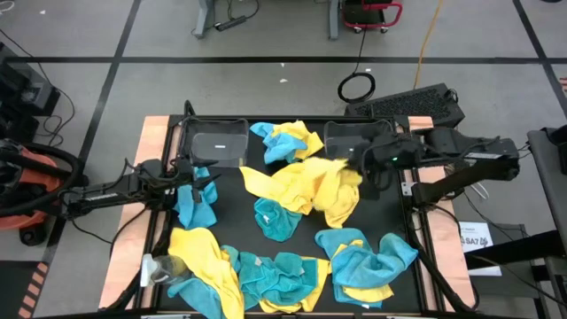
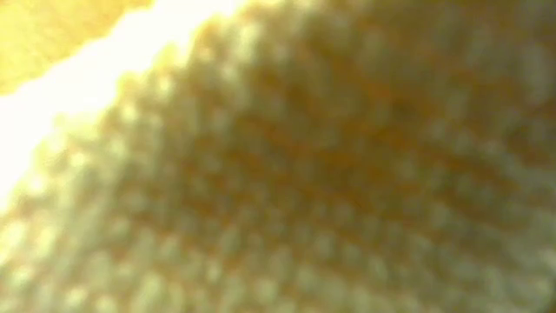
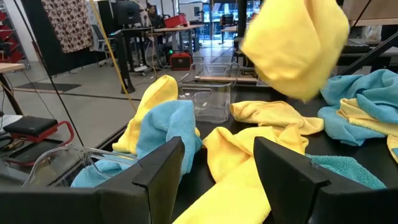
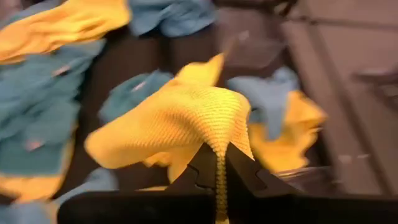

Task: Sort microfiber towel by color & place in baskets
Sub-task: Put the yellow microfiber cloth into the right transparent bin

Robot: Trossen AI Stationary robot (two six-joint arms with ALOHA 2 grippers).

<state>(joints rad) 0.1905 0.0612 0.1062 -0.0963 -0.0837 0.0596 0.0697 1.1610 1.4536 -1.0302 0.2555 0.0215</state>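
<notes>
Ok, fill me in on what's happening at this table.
Two robot arms are sorting yellow and teal towels into two clear baskets at the table's far edge. The right pincer is shut on a yellow towel, held up in the air near the right basket. The left pincer is open with nothing between its fingers, just above a teal towel near the left basket. Most towels still lie in mixed heaps on the black mat.

Grey floor (image 1: 266,35) crossed by dark tape lines, a large black case lying on it, workbenches (image 3: 180,31) beyond.
</notes>
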